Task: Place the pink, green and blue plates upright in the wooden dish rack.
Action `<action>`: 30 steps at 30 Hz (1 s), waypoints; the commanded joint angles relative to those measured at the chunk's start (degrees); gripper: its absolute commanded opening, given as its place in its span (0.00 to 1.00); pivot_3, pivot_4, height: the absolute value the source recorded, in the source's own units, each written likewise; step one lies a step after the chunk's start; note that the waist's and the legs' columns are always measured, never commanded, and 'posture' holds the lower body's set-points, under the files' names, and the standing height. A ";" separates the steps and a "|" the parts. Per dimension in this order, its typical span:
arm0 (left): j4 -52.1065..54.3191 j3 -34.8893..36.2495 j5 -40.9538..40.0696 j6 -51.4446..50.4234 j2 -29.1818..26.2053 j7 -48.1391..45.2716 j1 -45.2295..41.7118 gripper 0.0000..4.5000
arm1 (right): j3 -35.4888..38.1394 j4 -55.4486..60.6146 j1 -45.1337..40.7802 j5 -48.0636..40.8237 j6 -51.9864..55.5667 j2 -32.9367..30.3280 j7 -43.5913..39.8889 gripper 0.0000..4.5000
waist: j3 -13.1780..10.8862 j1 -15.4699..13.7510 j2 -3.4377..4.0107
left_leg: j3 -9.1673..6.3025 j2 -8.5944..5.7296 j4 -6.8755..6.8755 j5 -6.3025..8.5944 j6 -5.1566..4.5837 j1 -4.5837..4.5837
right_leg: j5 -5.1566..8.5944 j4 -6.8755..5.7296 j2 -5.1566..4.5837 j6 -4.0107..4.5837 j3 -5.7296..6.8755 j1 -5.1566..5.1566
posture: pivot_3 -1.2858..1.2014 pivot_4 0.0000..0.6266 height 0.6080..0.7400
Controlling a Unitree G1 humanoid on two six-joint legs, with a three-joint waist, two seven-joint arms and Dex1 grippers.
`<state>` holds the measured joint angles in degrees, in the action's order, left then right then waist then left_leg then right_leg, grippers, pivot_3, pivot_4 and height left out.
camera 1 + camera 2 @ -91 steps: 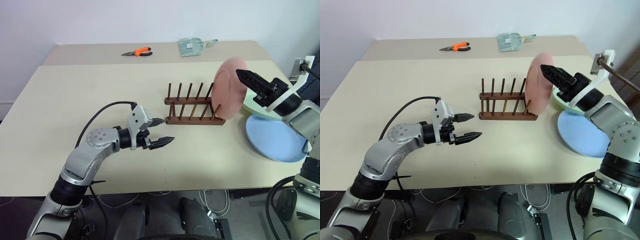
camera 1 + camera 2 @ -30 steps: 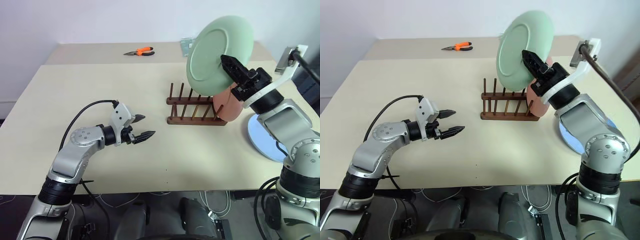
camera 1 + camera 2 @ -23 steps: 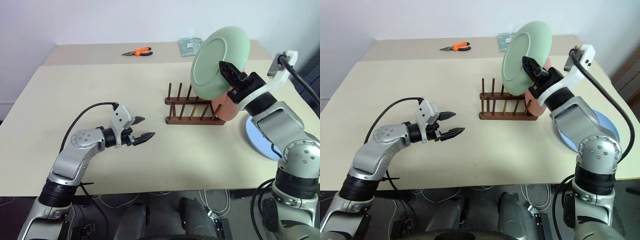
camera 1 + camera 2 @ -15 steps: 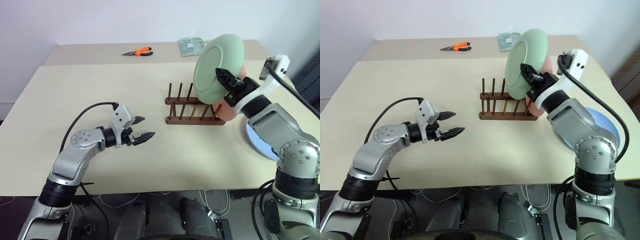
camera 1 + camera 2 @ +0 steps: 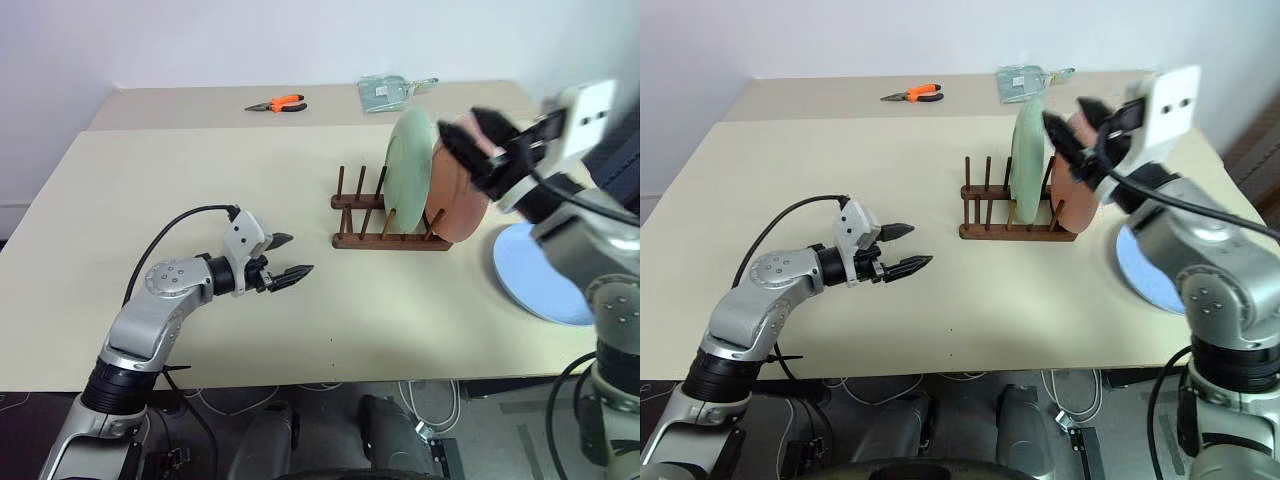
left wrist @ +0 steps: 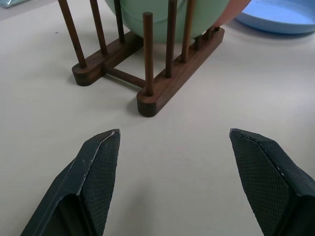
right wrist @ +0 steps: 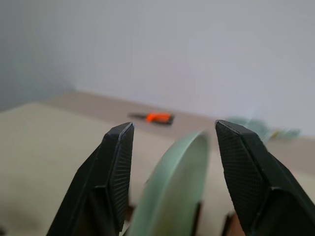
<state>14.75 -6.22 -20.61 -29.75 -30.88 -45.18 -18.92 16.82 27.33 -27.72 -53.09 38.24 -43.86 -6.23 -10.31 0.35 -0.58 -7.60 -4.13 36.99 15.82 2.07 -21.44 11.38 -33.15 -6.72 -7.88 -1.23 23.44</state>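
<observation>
Green plate (image 5: 408, 168) upright in rack (image 5: 385, 214), right claw (image 7: 170, 172) apart clear of its rim, left claw (image 5: 294, 257) apart.

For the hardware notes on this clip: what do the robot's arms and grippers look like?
Both arms are silver-grey metal with rounded joint housings, black collars and black cables. Each wrist carries a white block. The left gripper and right gripper each have two black tapered fingers with cross-hatched inner pads. The left arm's cable loops from forearm to wrist.

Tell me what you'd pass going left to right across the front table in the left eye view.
Left pincer → wooden dish rack → green plate → pink plate → blue plate.
</observation>
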 commanded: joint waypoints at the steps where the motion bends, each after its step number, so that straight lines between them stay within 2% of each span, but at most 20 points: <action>1: 0.32 -0.82 0.28 1.37 0.69 -0.73 -1.67 0.81 | 14.81 -6.15 4.39 0.55 -1.15 -5.78 -6.94 0.80 | -0.02 -0.79 -0.07 | 0.00 -0.01 0.01 0.00 0.00 0.01 | 0.00 0.03 -0.01 0.01 0.00 -0.03 | 0.52 0.24 1.00; 3: -0.07 -1.08 0.32 1.51 0.94 -1.11 -2.07 0.81 | 19.33 -8.48 10.47 3.39 -1.09 -8.50 -11.42 1.00 | 0.00 -1.45 -0.19 | -0.01 -0.03 0.02 0.02 -0.04 -0.03 | -0.04 0.09 -0.03 0.08 0.04 -0.07 | 0.52 0.24 1.00; 5: -0.39 -1.36 0.33 1.71 0.95 -1.63 -2.29 0.81 | 21.25 -8.78 17.23 5.41 -0.42 -10.08 -15.66 1.00 | 0.01 -1.18 -0.18 | 0.02 -0.03 0.00 0.04 -0.07 -0.02 | -0.03 0.08 -0.05 0.06 0.04 -0.07 | 0.52 0.24 1.00; 8: -1.20 -2.21 0.95 2.41 0.82 -2.45 -2.66 0.81 | 19.15 -5.73 31.43 14.28 -2.99 -12.29 -22.73 1.00 | 0.07 -0.95 -0.09 | 0.11 0.01 -0.03 0.06 -0.10 0.05 | -0.03 0.03 -0.04 0.06 0.02 -0.04 | 0.52 0.24 1.00; 9: -1.70 -2.58 1.17 2.62 1.07 -2.65 -3.10 0.81 | 16.24 -3.79 37.04 17.45 -3.84 -12.60 -24.50 1.00 | 0.07 -0.83 -0.08 | 0.12 0.02 -0.04 0.06 -0.10 0.07 | 0.00 0.01 -0.03 0.02 0.02 -0.04 | 0.52 0.24 1.00; 11: -2.34 -3.13 1.48 2.94 1.54 -2.96 -3.82 0.81 | 10.87 -1.06 42.82 21.26 -4.61 -11.74 -25.49 1.00 | 0.09 -0.62 -0.04 | 0.18 0.05 -0.01 0.06 -0.10 0.08 | 0.11 0.01 -0.02 -0.15 -0.01 -0.03 | 0.52 0.24 1.00; 16: -2.65 -3.99 1.93 3.11 2.29 -3.37 -4.56 0.81 | -2.32 -4.72 42.29 34.85 -7.29 -9.29 -19.93 1.00 | 0.08 -0.50 -0.06 | 0.21 0.05 0.10 0.07 -0.09 0.07 | 0.10 0.00 -0.07 -0.13 -0.04 -0.04 | 0.52 0.24 1.00; 17: -2.56 -4.09 2.00 3.05 2.36 -3.37 -4.57 0.81 | -4.19 -6.39 41.65 37.91 -8.17 -9.10 -18.66 0.88 | 0.08 -0.61 -0.06 | 0.21 0.04 0.09 0.07 -0.09 0.06 | 0.10 0.02 -0.06 -0.13 -0.04 -0.03 | 0.52 0.24 1.00; 19: -1.99 -4.03 1.95 2.81 2.28 -3.39 -4.33 0.81 | -5.89 -8.94 40.69 41.62 -9.65 -8.55 -17.39 0.70 | 0.08 -0.94 -0.08 | 0.20 0.01 0.08 0.07 -0.09 0.04 | 0.10 0.03 -0.08 -0.13 -0.04 -0.01 | 0.52 0.24 1.00; 25: -0.85 -3.74 1.93 2.42 1.81 -3.29 -3.27 0.81 | -5.09 -12.42 37.40 45.85 -10.70 -6.95 -16.29 0.05 | 0.06 -1.13 -0.16 | 0.12 -0.01 0.09 0.07 -0.08 0.02 | 0.10 0.04 -0.08 -0.13 -0.03 -0.06 | 0.52 0.24 1.00; 26: -0.70 -3.74 1.91 2.37 1.83 -3.21 -3.16 0.81 | -5.02 -12.75 36.93 46.58 -10.79 -6.93 -16.15 0.01 | 0.06 -1.09 -0.18 | 0.13 -0.01 0.09 0.07 -0.09 0.04 | 0.10 0.04 -0.08 -0.13 -0.03 -0.06 | 0.52 0.24 1.00; 30: -0.01 -3.00 1.18 2.33 2.22 -2.85 -2.73 0.81 | -2.28 -12.05 32.78 46.45 -11.60 -5.58 -15.50 0.01 | 0.05 -0.93 -0.15 | 0.13 0.01 0.06 0.07 -0.09 0.06 | 0.10 0.01 -0.06 -0.13 -0.02 -0.04 | 0.52 0.24 1.00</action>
<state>12.52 -10.35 -18.78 -27.97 -28.74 -48.27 -21.98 10.82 13.83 7.17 -6.96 27.76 -49.84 -22.57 -10.25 -0.58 -0.73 -7.47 -4.13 37.05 15.88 1.99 -21.38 11.48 -33.14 -6.78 -8.01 -1.26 23.41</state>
